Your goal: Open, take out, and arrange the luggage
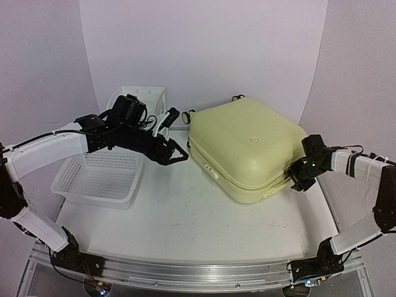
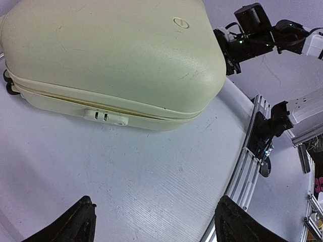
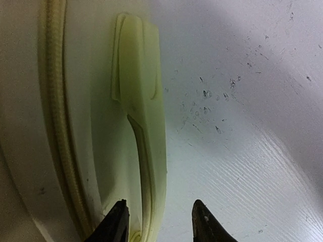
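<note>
left gripper (image 2: pixel 155 204) spread open (above table (image 2: pixel 126 171)); right gripper (image 3: pixel 157 219) fingers straddle luggage (image 1: pixel 244 145) handle (image 3: pixel 144 126), not clamped

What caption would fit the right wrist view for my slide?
Right gripper straddling the side handle of the closed luggage on the table.

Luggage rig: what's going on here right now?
The luggage lies closed on the table. The right gripper is at its side handle, jaws either side of it, not visibly clamped. The left gripper hovers open and empty over the table, between the basket and the luggage.
</note>
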### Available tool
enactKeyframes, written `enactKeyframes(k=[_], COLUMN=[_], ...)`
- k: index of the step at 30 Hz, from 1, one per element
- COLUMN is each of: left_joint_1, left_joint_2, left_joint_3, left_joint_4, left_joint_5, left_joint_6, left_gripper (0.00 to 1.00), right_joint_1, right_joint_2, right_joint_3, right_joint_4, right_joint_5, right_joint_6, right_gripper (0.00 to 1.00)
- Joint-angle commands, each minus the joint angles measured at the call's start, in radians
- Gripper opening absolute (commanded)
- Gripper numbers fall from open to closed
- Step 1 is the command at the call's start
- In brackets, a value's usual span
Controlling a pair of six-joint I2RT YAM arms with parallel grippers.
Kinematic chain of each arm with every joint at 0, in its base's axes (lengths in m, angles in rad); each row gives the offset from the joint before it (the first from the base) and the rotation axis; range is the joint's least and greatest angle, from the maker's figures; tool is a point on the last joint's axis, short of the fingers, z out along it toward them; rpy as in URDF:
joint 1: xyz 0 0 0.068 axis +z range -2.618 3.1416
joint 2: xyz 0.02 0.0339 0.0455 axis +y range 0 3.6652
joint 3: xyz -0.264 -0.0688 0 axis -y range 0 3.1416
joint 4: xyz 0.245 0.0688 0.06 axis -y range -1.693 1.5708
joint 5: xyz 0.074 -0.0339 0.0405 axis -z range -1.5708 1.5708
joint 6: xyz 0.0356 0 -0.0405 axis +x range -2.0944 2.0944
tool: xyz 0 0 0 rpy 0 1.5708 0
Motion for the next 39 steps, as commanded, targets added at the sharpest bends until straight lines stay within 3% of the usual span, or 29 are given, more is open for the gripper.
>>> enactKeyframes(k=[1,8,13,15,18,20,27,31,36,39], left_joint_1=[0.001,0.001,0.002,0.003,0.003,0.004,0.012,0.013,0.019,0.032], left_joint_2=[-0.065,-0.066,-0.061,-0.064,-0.073,-0.084,-0.091,-0.068,-0.032,-0.015], left_joint_3=[-0.02,-0.032,-0.031,-0.033,-0.04,-0.045,-0.033,-0.005,0.038,0.06], left_joint_4=[0.05,0.051,0.051,0.051,0.051,0.052,0.05,0.049,0.048,0.047], left_joint_5=[-0.019,-0.029,-0.037,-0.043,-0.056,-0.067,-0.087,-0.084,-0.054,-0.032], left_joint_6=[-0.011,-0.006,-0.003,0.0,0.003,0.006,0.02,0.024,0.015,-0.01], left_gripper=[0.81,0.82,0.82,0.82,0.82,0.82,0.82,0.82,0.82,0.84], right_joint_1=[0.026,0.029,0.038,0.035,0.019,-0.03,-0.304,-0.317,-0.328,-0.332], right_joint_2=[0.012,0.097,0.15,0.158,0.147,0.132,0.148,0.259,0.455,0.543], right_joint_3=[-0.015,-0.061,-0.09,-0.092,-0.106,-0.132,-0.094,0.053,0.266,0.395], right_joint_4=[0.08,0.198,0.256,0.257,0.235,0.211,0.123,-0.021,-0.062,-0.077], right_joint_5=[0.078,0.086,0.112,0.14,0.16,0.141,-0.169,-0.175,-0.119,-0.172], right_joint_6=[0.096,0.171,0.191,0.161,0.075,-0.001,-0.573,-0.877,-1.078,-1.204], right_gripper=[0.36,0.4,0.35,0.29,0.09,0.0,0.0,0.0,0.0,0.0])
